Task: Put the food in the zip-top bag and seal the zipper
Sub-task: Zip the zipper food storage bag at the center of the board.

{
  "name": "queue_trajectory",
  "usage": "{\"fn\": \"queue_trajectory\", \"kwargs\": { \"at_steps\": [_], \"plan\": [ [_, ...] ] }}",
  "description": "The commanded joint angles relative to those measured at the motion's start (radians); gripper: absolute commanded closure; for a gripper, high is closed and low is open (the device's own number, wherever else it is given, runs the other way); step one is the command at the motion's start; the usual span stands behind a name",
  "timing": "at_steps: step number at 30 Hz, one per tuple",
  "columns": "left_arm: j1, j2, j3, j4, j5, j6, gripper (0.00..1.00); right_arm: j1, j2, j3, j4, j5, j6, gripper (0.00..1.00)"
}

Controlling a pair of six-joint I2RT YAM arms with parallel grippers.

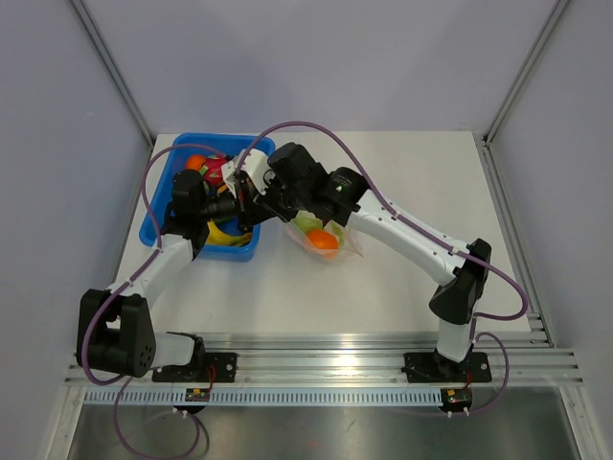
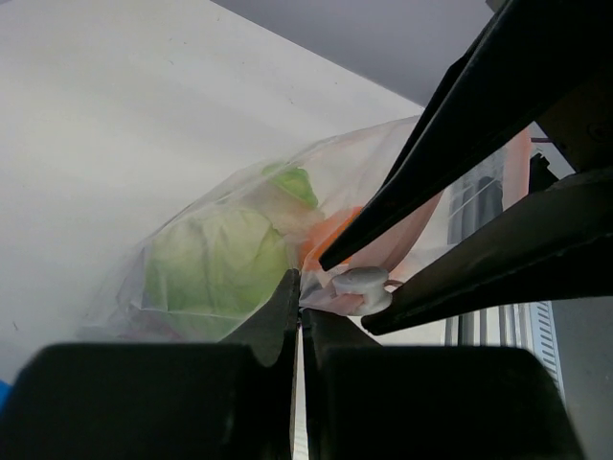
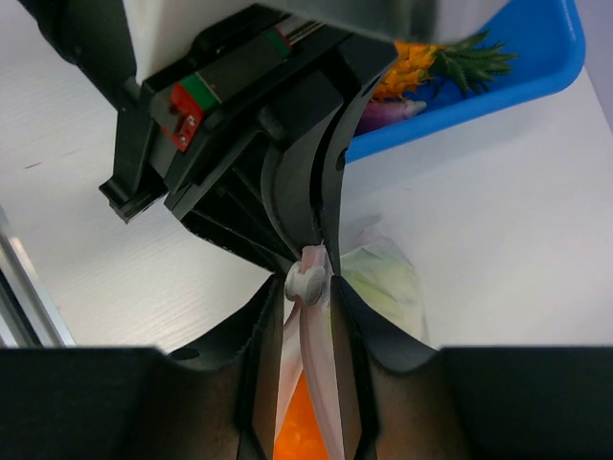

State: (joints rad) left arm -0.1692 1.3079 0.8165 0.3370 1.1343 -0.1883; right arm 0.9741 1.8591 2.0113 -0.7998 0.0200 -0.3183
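The left gripper [image 2: 299, 287] is pressed tight together, pinching the top edge of the bag [image 2: 369, 163] right at the end of the zipper [image 3: 316, 383]. Nose to nose with it, the right gripper [image 3: 307, 292] stands only a little spread, astride the pink strip. The white slider [image 3: 305, 278] sits between its tips, lying against one finger with a sliver of a gap to the other, so it isn't clamped. The bag hangs from that pinch with its lower part resting on the white table [image 1: 316, 297]. A pale cabbage [image 2: 215, 264] and an orange [image 1: 326, 241] are already inside. At the near edge a ridged metal rail [image 1: 326, 350] carries both arm bases. The tabletop runs back from there to plain grey walls [image 1: 316, 57] on three sides. Just left of the bag, and touching nothing of it, is the blue tray [image 1: 153, 230], holding bananas [image 1: 226, 236], a pineapple [image 3: 421, 62] and other pieces. The left arm reaches across the tray and covers much of it from above. The right arm's wrist hangs over the bag's mouth, and a purple cable [image 1: 316, 126] loops over both wrists.
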Motion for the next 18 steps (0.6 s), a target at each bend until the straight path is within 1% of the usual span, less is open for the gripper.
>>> {"fn": "queue_trajectory", "kwargs": {
  "at_steps": [1, 2, 6, 7, 9, 10, 12, 14, 15, 16, 17, 18],
  "plan": [
    [0.000, -0.012, 0.036, 0.056, 0.045, 0.009, 1.00, -0.002, -0.041, 0.001, 0.080, 0.058, -0.001, 0.68],
    [0.000, -0.010, 0.038, 0.057, 0.047, 0.007, 1.00, 0.000, -0.040, 0.003, 0.083, 0.060, 0.001, 0.68],
    [0.000, -0.013, 0.033, 0.053, 0.051, 0.012, 1.00, 0.000, -0.037, -0.009, 0.094, 0.060, 0.005, 0.83],
    [0.000, -0.013, 0.033, 0.051, 0.050, 0.013, 1.00, -0.002, -0.040, -0.014, 0.099, 0.058, 0.005, 0.88],
    [0.000, -0.016, 0.035, 0.040, 0.050, 0.021, 1.00, -0.002, -0.046, -0.023, 0.102, 0.057, 0.007, 0.93],
    [0.000, -0.016, 0.036, 0.039, 0.050, 0.024, 1.00, -0.002, -0.047, -0.029, 0.103, 0.060, 0.007, 0.97],
    [0.000, -0.019, 0.039, 0.027, 0.051, 0.035, 1.00, -0.002, -0.067, -0.048, 0.114, 0.057, 0.010, 1.00],
    [0.000, -0.018, 0.047, 0.008, 0.067, 0.056, 1.00, -0.005, -0.087, -0.072, 0.137, 0.032, 0.013, 1.00],
    [0.000, -0.007, 0.073, -0.045, 0.093, 0.091, 0.91, -0.006, -0.115, -0.100, 0.146, 0.015, 0.015, 1.00],
    [0.000, 0.002, 0.091, -0.099, 0.103, 0.116, 0.73, -0.020, -0.127, -0.112, 0.151, -0.008, 0.016, 1.00],
    [0.000, 0.011, 0.114, -0.158, 0.122, 0.148, 0.61, -0.028, -0.139, -0.121, 0.157, -0.062, 0.021, 1.00],
    [0.000, 0.025, 0.165, -0.297, 0.152, 0.241, 0.50, -0.037, -0.162, -0.144, 0.160, -0.090, 0.021, 1.00]
  ]
}}
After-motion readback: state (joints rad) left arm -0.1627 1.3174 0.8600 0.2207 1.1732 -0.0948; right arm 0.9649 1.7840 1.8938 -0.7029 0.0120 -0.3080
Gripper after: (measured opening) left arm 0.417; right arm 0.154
